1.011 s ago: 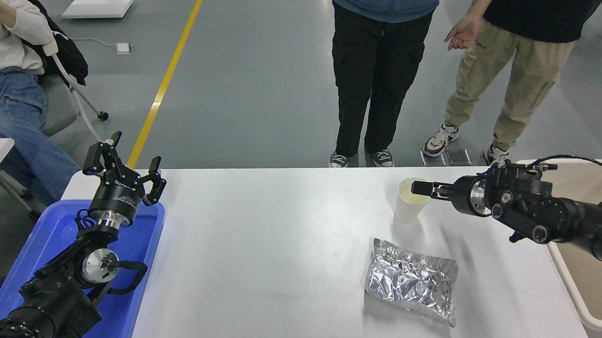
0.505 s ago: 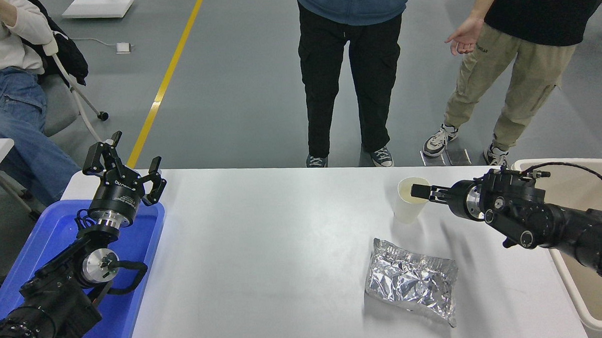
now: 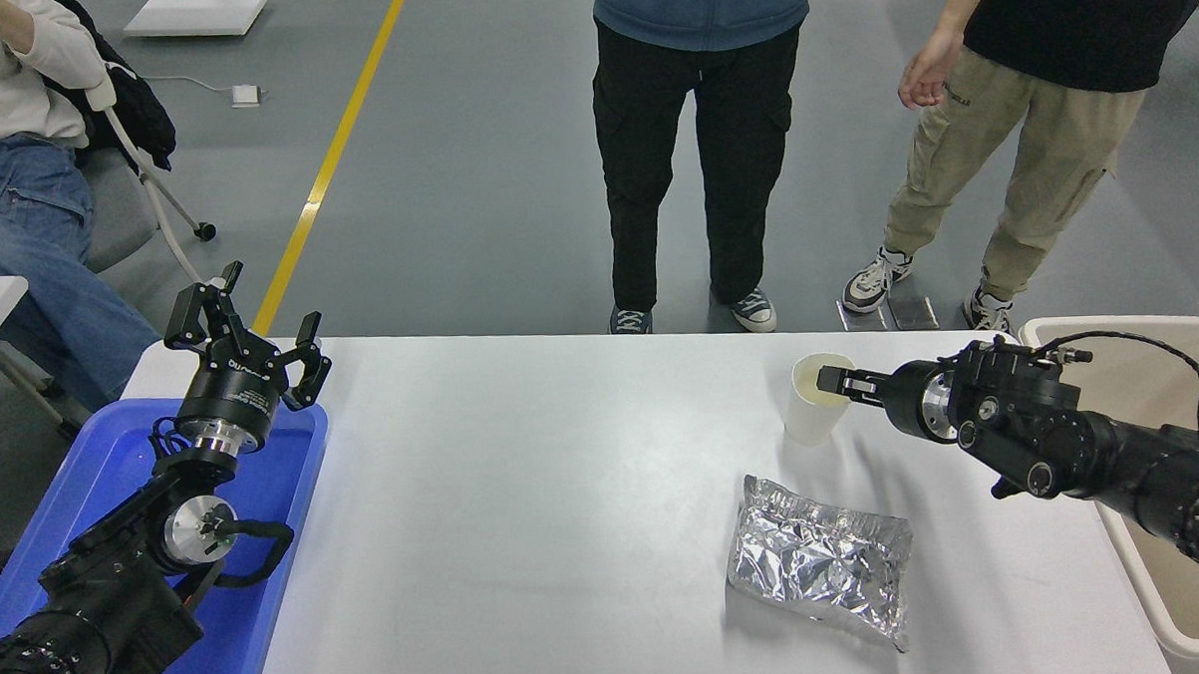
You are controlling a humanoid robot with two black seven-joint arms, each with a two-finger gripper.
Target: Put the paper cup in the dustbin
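Observation:
The small white paper cup (image 3: 814, 414) stands upright on the white table (image 3: 545, 498), near its far right edge. My right gripper (image 3: 832, 380) reaches in from the right, and its tip sits at the cup's right rim, over the opening. The tip is seen edge-on, so I cannot tell its state. The beige dustbin (image 3: 1152, 607) stands at the table's right edge, partly hidden under my right arm. My left gripper (image 3: 245, 324) is parked open and empty over the blue tray at the lower left.
A crinkled silver foil bag (image 3: 819, 559) lies on the table just in front of the cup. A blue tray (image 3: 270, 608) sits at the left edge. Two people stand at the far side and a third sits at the upper left.
My right arm has shifted left and its wrist has closed in on the cup while the tip stays at the rim. The cup has not moved. One standing person stepped left.

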